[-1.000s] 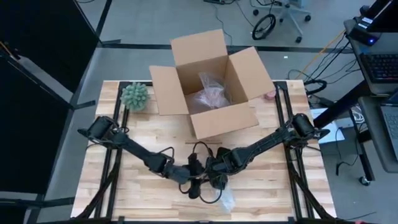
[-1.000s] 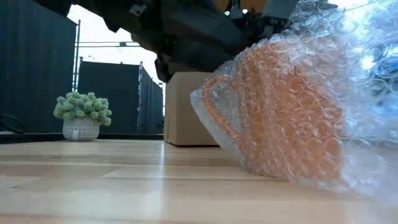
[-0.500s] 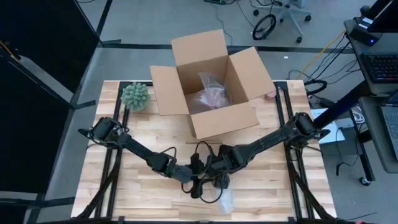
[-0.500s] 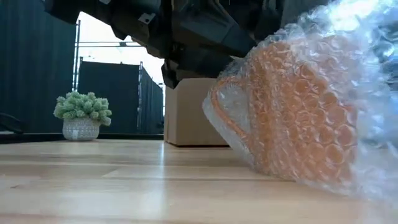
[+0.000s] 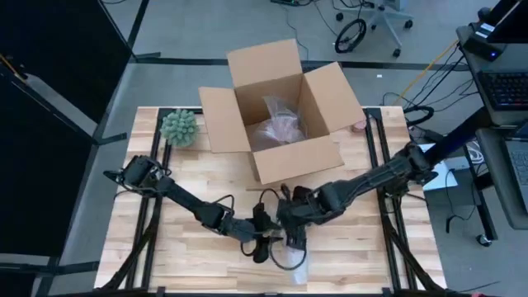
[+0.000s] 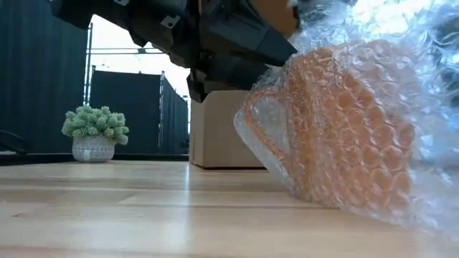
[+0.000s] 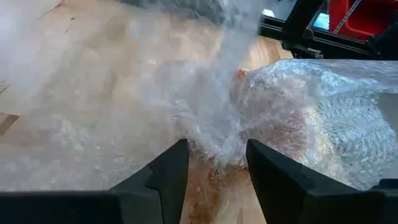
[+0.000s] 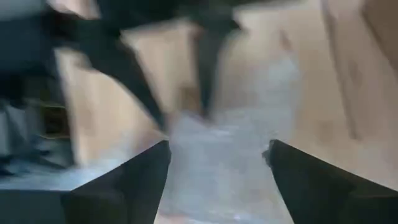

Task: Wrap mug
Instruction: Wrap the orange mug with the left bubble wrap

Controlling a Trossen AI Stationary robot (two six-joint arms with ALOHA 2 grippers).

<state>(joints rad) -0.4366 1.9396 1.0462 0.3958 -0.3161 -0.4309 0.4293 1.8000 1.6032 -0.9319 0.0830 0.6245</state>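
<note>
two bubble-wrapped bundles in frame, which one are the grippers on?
The orange mug in bubble wrap at the table's near edge, under both grippers. The other bundle lies untouched inside the cardboard box.

Grey floor (image 5: 206, 25), office chair (image 5: 375, 16) beyond table, dark panels (image 6: 129, 107) behind, keyboard (image 5: 503, 87) on right-side desk.

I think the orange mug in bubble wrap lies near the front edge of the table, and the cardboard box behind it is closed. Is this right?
Not fully. The cardboard box is open, its flaps spread, as the high view shows. The rest holds: the orange mug in bubble wrap lies near the table's front edge.
</note>
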